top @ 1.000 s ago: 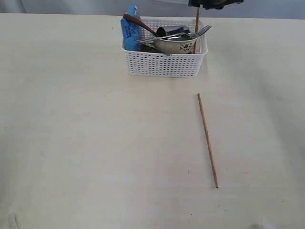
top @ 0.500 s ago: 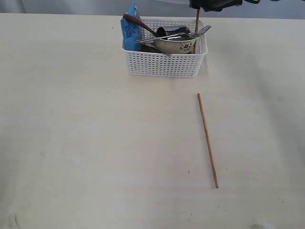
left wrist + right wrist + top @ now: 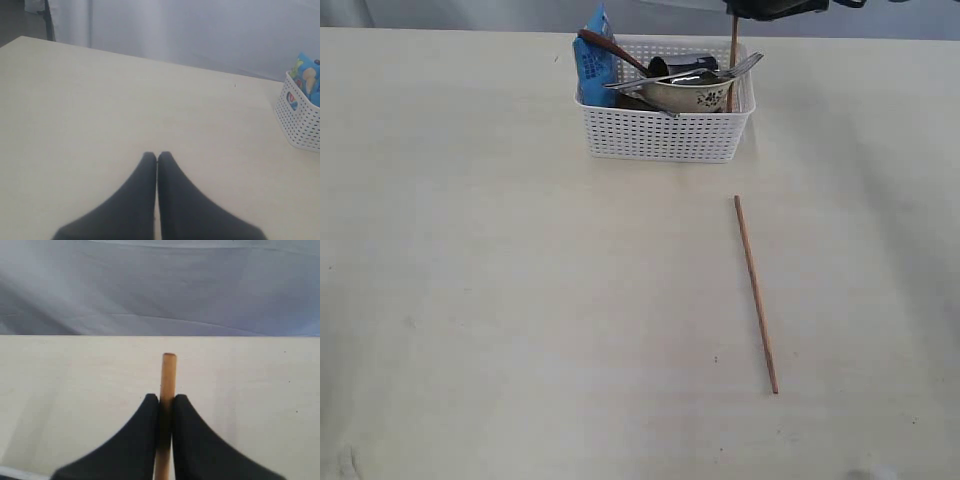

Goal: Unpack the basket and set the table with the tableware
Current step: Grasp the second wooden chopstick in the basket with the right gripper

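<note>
The white lattice basket (image 3: 660, 135) stands at the far middle of the table (image 3: 520, 300). In it are a cream floral bowl (image 3: 698, 95), a steel fork (image 3: 680, 74), a red-brown wooden spoon (image 3: 610, 47) and a dark mug (image 3: 682, 63). One brown chopstick (image 3: 756, 294) lies on the table nearer the front. A second chopstick (image 3: 732, 60) stands upright at the basket's right end, its top clamped by my right gripper (image 3: 166, 399), which sits at the exterior view's top edge (image 3: 770, 8). My left gripper (image 3: 157, 156) is shut and empty over bare table, left of the basket (image 3: 300, 120).
A blue snack packet (image 3: 593, 60) leans at the basket's left end and shows in the left wrist view too (image 3: 307, 80). A grey curtain hangs behind the table's far edge.
My right gripper's jaws have closed on the upright chopstick's top. The rest of the scene is as before.
</note>
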### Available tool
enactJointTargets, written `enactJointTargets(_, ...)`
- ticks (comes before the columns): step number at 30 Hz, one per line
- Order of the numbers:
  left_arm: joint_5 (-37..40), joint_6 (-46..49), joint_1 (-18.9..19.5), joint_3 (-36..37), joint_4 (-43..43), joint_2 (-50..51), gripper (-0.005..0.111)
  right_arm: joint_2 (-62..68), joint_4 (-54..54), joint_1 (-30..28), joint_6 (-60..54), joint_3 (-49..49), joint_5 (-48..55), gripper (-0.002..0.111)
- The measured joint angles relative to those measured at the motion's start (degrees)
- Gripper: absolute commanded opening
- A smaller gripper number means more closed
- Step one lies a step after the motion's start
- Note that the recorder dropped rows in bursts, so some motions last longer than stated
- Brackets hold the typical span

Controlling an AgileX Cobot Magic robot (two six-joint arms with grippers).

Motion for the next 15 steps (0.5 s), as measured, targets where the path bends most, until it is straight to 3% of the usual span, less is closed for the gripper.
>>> enactJointTargets(15,0.00,0.00,0.00,0.00,0.00,0.00,0.000,-5.91,-0.39,0.00,-0.33,0.00,0.12,0.000)
